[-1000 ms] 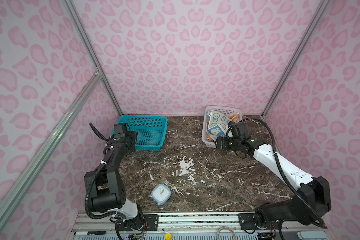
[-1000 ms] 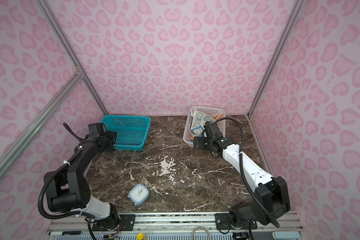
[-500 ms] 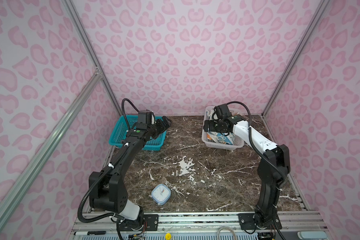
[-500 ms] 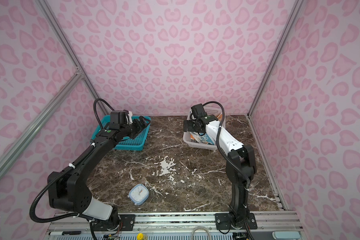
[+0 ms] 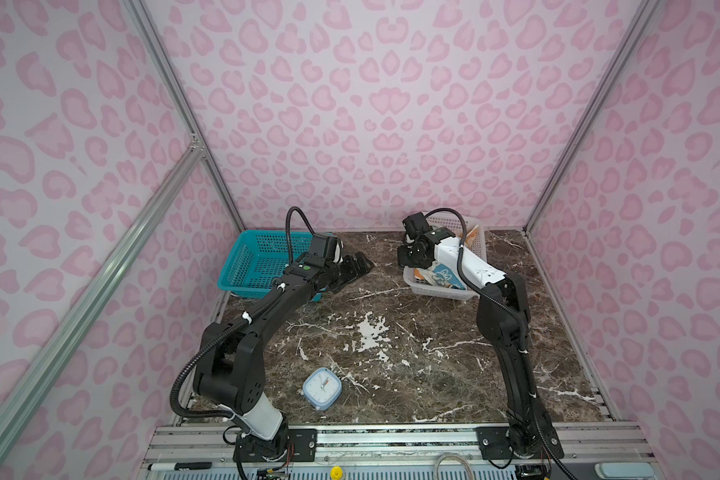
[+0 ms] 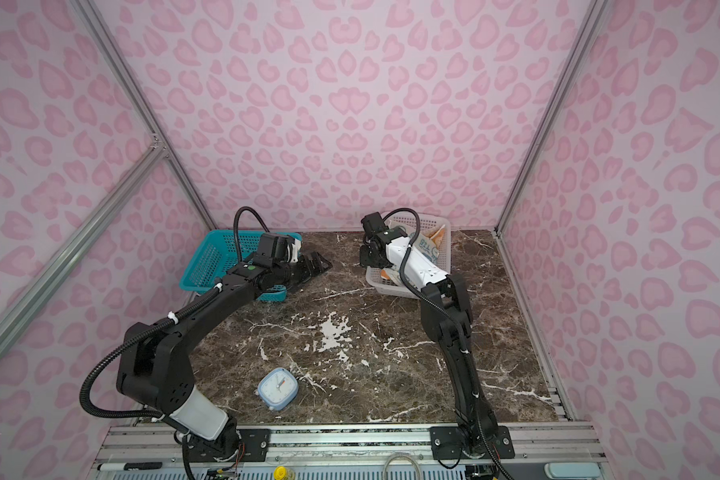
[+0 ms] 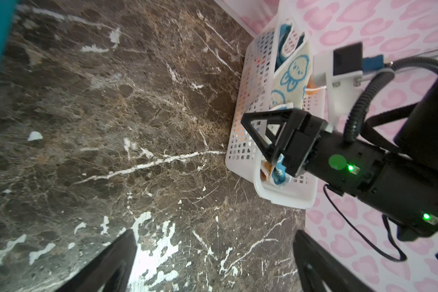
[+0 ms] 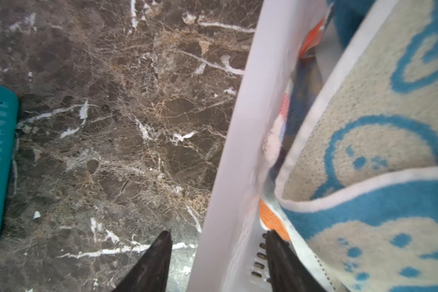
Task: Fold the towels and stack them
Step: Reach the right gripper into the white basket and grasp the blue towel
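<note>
Two fingers, right gripper (image 8: 219, 236): apart, straddling the side wall of the white basket (image 8: 233, 151). Outer finger (image 8: 159, 257) hangs over bare marble, clear of the wall. Inner finger (image 8: 278, 255) sits inside the basket, tip just beside the orange towel (image 8: 272, 217). Nothing clamped.

Item, towels (image 5: 443, 276): all in the white basket, bunched and unfolded, at the far right of the table in both top views. Blue-and-cream towel (image 8: 379, 151), rabbit print, lies uppermost and close to the inner finger. The orange towel shows under its hem. Lettered towel (image 6: 427, 245) shows toward the basket's far end in a top view.

Item, right arm (image 5: 474, 266): white forearm reaching across the basket, wrist turned down at the basket's left wall.

Two fingers (image 7: 111, 263), left gripper (image 7: 213, 263): spread wide, holding nothing, over the marble table (image 5: 391, 332). In both top views this gripper is held raised just beside the right end of the teal basket (image 5: 254, 257), pointing toward the white basket and well apart from it.

Item, left arm (image 5: 267, 316): black, stretched from the near rail across the teal basket's near corner.

Item, clock (image 5: 321, 382): pale blue, square, on the marble near the front edge, between the two arm bases.
</note>
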Robot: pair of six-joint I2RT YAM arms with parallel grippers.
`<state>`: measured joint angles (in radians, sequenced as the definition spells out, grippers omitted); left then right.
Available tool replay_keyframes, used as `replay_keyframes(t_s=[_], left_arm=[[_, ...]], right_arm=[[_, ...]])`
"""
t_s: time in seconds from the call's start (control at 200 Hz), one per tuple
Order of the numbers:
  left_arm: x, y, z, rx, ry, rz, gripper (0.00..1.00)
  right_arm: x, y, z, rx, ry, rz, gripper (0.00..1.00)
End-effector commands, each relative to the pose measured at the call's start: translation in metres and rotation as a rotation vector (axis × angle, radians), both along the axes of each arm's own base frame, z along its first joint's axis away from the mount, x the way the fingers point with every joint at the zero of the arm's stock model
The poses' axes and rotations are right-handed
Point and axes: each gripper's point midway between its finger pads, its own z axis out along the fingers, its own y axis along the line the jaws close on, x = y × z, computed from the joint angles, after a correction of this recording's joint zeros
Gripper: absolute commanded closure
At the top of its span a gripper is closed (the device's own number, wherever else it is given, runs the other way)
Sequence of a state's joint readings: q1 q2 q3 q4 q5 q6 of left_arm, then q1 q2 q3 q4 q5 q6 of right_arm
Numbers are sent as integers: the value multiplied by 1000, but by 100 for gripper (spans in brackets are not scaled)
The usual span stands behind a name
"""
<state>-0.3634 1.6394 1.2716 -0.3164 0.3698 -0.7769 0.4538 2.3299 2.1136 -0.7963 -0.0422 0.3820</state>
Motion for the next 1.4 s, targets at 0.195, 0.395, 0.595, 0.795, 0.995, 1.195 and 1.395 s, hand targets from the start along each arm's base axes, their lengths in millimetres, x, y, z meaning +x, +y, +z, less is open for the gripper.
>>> replay_keyframes(t_s=[0.195, 0.395, 0.595, 0.795, 0.995, 1.195, 1.395], left_arm=[[9, -19, -17, -12, 30, -62, 2], [23, -35, -24, -46, 62, -83, 2], [35, -52, -21, -60, 45, -97, 2], [39, -77, -25, -76, 56, -132, 2], [40, -87, -26, -78, 55, -149, 2], [42, -96, -20, -87, 36, -175, 2], [38, -102, -15, -81, 19, -208, 2]], right_arm=[[-20, -51, -24, -212, 56, -38, 83], [-39, -104, -13, -290, 51, -106, 93], [-61, -164, -7, -347, 55, -178, 94], [-68, -200, -7, -395, 62, -181, 93], [-63, -210, -2, -464, 57, -131, 90], [-64, -219, 6, -506, 32, -144, 70], [-66, -214, 40, -411, -34, -185, 24]])
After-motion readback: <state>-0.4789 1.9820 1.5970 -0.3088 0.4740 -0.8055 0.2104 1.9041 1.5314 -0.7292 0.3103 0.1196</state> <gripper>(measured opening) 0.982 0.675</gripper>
